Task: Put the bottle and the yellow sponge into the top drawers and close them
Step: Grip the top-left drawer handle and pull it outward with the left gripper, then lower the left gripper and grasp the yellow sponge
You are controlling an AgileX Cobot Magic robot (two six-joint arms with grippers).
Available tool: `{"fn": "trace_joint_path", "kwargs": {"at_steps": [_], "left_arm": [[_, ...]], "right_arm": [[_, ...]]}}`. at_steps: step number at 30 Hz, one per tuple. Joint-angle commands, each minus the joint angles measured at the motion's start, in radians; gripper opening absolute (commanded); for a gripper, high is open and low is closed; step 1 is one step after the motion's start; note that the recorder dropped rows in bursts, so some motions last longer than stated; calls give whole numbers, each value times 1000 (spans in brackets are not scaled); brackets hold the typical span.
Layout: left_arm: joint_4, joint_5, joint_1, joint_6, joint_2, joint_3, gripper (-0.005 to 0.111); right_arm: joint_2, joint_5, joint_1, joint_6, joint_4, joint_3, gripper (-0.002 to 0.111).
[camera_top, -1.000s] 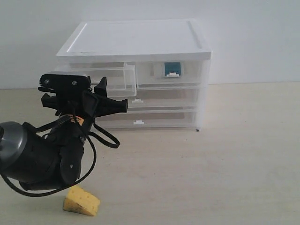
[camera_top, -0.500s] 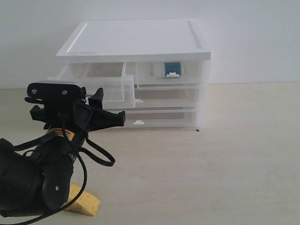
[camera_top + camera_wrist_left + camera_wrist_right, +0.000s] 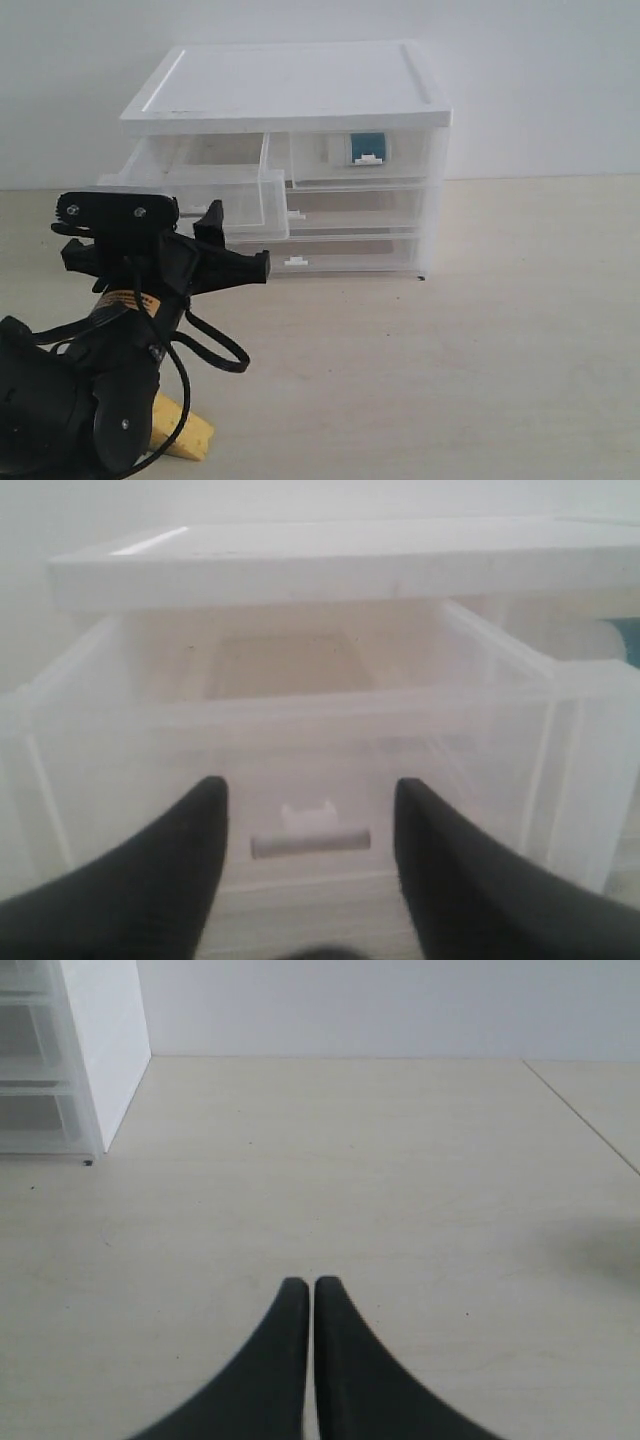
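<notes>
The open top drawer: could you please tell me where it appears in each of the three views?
Exterior view: open drawer, upper left, pulled out of the cabinet.
Left wrist view: fills the frame, its handle just beyond the open left gripper.
Right wrist view: not in it.
Shared landmark: the cabinet, in all three views.

No legible text, no readable labels

The left arm (image 3: 70,400) crouches in the exterior view's lower left, the left tool (image 3: 240,245) level, jaws parted, holding nothing; the right tool (image 3: 303,1285) is pinched closed.
</notes>
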Motion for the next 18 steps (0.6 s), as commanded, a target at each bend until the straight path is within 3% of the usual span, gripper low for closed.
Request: {"fn": "trace_joint_path", "kwargs": {"at_steps": [1, 12, 18], "left_arm": [[-35, 5, -20, 3, -39, 47, 72], [-91, 5, -149, 6, -218, 254, 73], [-91, 5, -205, 86, -319, 333, 70]], "right_arm": [[-5, -11, -2, 0, 1, 5, 0], [-5, -11, -2, 0, 1, 5, 0], [-5, -11, -2, 0, 1, 5, 0]]}}
